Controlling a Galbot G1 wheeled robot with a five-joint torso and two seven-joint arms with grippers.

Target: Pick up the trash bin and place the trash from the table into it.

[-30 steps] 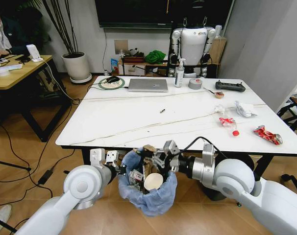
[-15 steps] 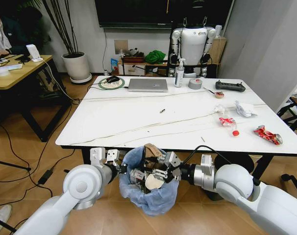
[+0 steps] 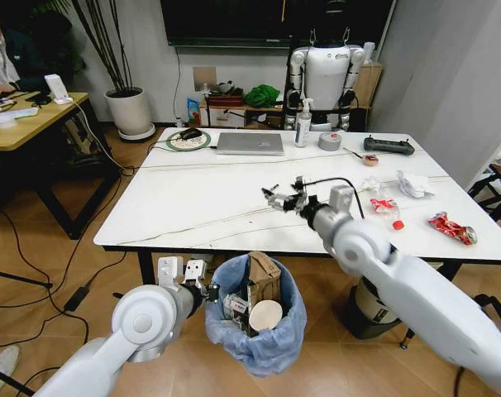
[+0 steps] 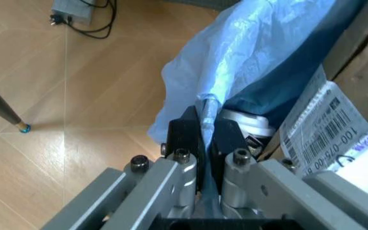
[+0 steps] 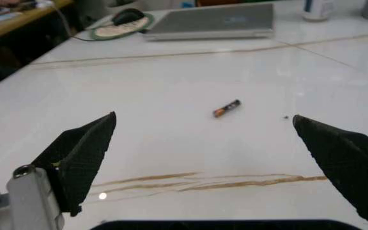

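The trash bin (image 3: pixel 252 331), lined with a crinkled blue bag (image 4: pixel 260 43), hangs in front of the table's near edge. My left gripper (image 3: pixel 194 279) is shut on its rim (image 4: pixel 204 125). Inside it stand torn brown cardboard (image 3: pixel 265 279) and a white paper cup (image 3: pixel 265 315). My right gripper (image 3: pixel 283 198) is open low over the middle of the white table (image 3: pixel 193 207), with a small battery (image 5: pixel 226 108) just beyond its fingers (image 5: pixel 82 158). More trash lies at the table's right: a crushed clear plastic bottle with a red label and cap, a crushed red can (image 3: pixel 450 228) and crumpled white paper (image 3: pixel 413 184).
At the table's far edge are a grey laptop (image 3: pixel 250 143), a tape roll (image 3: pixel 329 141), a bottle (image 3: pixel 302 124) and a black controller (image 3: pixel 388 146). A dark bin (image 3: pixel 370 310) stands under the table's right side. A wooden desk (image 3: pixel 31 120) is at the left.
My right gripper has moved across from over the bin to over the table's middle, open. The cardboard and cup stay in the bin. The left gripper keeps its hold.
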